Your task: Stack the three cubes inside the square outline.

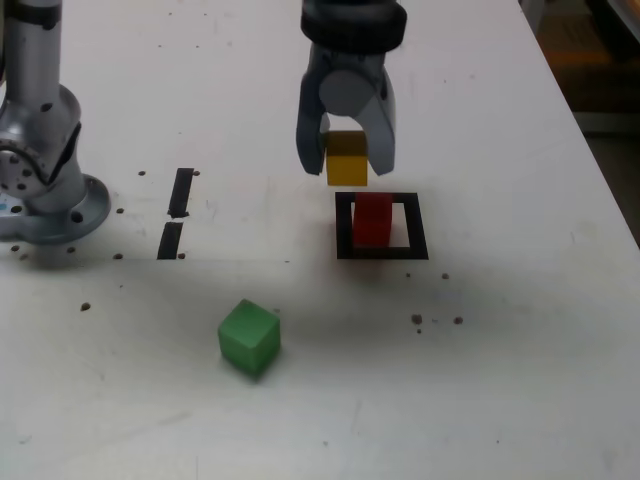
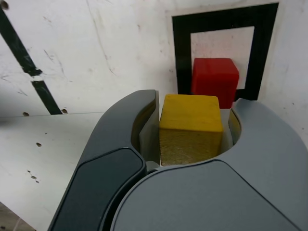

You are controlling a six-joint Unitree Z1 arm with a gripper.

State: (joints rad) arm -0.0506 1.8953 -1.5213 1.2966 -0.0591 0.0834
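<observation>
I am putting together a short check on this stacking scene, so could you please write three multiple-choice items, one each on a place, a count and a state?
1. Where is the red cube?
A. Inside the square outline
B. Beside the two tape strips
C. In the gripper

2. How many cubes rest on the table?
A. One
B. Two
C. Three

3. What is the gripper doing?
A. Open and empty
B. Shut and empty
C. Shut on the yellow cube

Answers: 1 A, black tape frames it; 2 B, the red cube and the green cube rest there; 3 C, the wrist view shows both jaws against the yellow cube.
</observation>
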